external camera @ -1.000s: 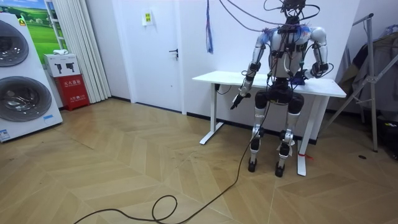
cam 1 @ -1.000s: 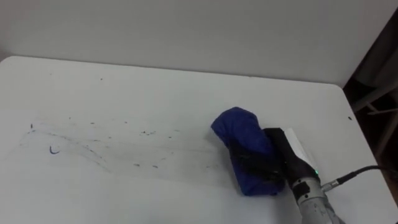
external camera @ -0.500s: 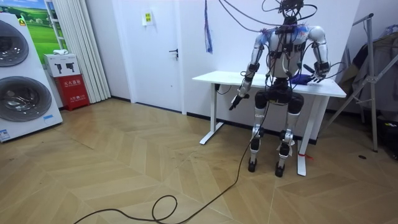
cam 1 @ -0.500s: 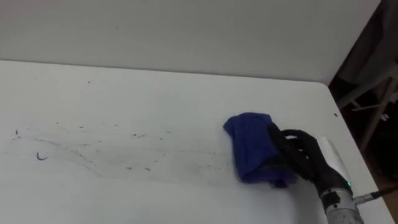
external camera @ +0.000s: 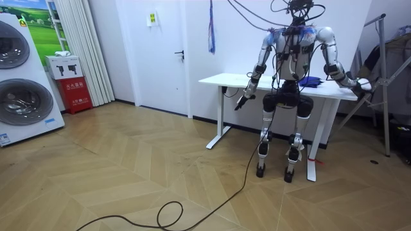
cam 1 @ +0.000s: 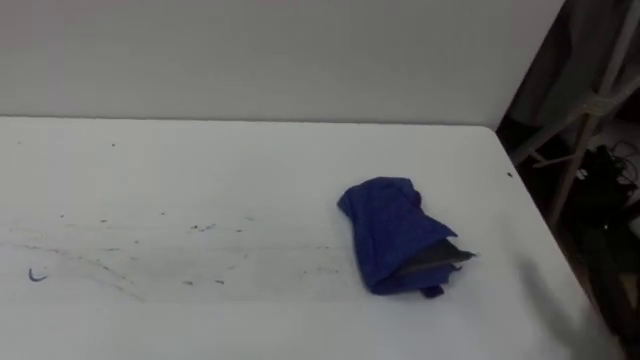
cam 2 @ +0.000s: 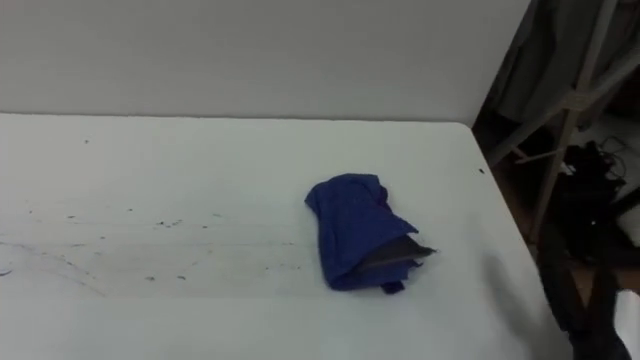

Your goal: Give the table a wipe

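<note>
We see a white rectangular table standing on a wooden herringbone floor, its far edge against the wall. A crumpled dark-blue cloth lies on the top toward its right end, clear of the edges, with a grey patch showing at its near right fold. Left of it run faint smears and specks of dark ink – they end at a small blue curl of ink.

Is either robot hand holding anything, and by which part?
Nothing is held: the blue cloth lies free on the table, right robot hand off past its end, left robot hand hanging beside it.
</note>
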`<state>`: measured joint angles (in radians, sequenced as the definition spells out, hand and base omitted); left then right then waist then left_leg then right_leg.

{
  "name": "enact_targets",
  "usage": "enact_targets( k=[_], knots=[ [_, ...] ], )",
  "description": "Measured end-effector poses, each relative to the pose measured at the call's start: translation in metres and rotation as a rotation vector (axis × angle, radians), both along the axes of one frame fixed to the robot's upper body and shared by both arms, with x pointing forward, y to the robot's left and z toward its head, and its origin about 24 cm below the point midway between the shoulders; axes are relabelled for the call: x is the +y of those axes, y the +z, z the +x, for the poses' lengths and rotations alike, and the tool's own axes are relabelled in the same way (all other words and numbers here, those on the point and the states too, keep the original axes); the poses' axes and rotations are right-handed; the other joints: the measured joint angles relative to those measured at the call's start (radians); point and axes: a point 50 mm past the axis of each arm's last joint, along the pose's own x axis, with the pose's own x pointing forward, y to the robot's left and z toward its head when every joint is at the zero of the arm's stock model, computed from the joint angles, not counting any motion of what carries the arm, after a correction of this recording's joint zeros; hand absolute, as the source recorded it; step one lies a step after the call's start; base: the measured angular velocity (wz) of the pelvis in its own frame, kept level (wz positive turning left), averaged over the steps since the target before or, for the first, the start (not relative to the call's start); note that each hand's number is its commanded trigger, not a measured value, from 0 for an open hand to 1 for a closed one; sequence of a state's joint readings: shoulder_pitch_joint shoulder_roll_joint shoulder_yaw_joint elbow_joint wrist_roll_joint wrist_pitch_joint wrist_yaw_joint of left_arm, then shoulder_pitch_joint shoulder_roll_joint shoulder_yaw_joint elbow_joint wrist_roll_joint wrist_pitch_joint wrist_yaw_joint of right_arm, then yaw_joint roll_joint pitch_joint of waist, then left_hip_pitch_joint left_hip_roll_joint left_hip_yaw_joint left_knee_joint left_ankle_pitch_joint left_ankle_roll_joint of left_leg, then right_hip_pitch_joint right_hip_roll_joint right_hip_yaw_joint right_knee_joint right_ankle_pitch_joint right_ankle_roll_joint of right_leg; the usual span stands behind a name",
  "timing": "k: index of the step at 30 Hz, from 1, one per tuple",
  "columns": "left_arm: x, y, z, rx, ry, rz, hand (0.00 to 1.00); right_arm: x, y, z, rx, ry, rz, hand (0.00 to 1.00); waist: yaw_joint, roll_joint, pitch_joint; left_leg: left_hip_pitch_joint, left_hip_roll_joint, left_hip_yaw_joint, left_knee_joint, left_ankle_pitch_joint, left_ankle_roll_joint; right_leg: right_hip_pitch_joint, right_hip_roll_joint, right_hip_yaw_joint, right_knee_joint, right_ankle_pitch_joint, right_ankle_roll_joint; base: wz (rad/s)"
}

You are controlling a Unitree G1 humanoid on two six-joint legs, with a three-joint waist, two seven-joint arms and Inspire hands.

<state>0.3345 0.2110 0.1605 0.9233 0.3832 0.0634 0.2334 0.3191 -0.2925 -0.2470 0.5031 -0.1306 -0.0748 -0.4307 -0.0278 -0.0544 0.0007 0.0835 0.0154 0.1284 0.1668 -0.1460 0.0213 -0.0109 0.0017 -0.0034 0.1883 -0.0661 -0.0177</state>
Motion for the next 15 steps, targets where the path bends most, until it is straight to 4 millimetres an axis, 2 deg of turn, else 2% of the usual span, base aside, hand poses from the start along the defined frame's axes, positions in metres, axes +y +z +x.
enact_targets(
  k=[5, 8, 11, 15],
  knots=[
    [0.001, 0.000, -0.008, 0.015, 0.021, 0.004, 0.00, -0.017, -0.006, -0.021, 0.011, -0.180, 0.027, 0.00, -0.009, -0.004, -0.0011, 0.014, 0.005, 0.022, -0.007, -0.001, 0.000, -0.002, 0.003, 0.015, 0.007, 0.000, 0.000, -0.13],
    [0.004, 0.001, -0.012, 0.022, 0.041, 0.010, 0.00, -0.025, -0.019, -0.044, 0.085, -0.288, 0.055, 0.00, -0.015, -0.015, -0.0033, 0.012, 0.006, 0.022, -0.004, -0.003, 0.000, -0.003, 0.002, 0.012, 0.010, 0.000, 0.001, 0.01],
    [0.004, 0.001, -0.016, 0.017, 0.092, -0.003, 0.00, -0.025, -0.035, -0.072, 0.196, -0.394, 0.103, 0.00, -0.023, -0.024, -0.0039, 0.010, 0.007, 0.014, 0.001, -0.005, 0.000, -0.002, -0.001, 0.006, 0.013, -0.003, 0.002, 0.05],
    [0.003, 0.000, -0.022, 0.034, 0.112, -0.011, 0.00, -0.014, -0.056, -0.124, 0.376, -0.548, 0.195, 0.00, -0.023, -0.024, -0.0065, 0.014, 0.007, 0.006, 0.002, -0.005, 0.000, 0.005, -0.003, 0.002, 0.013, -0.007, 0.004, 0.05]
  ],
)
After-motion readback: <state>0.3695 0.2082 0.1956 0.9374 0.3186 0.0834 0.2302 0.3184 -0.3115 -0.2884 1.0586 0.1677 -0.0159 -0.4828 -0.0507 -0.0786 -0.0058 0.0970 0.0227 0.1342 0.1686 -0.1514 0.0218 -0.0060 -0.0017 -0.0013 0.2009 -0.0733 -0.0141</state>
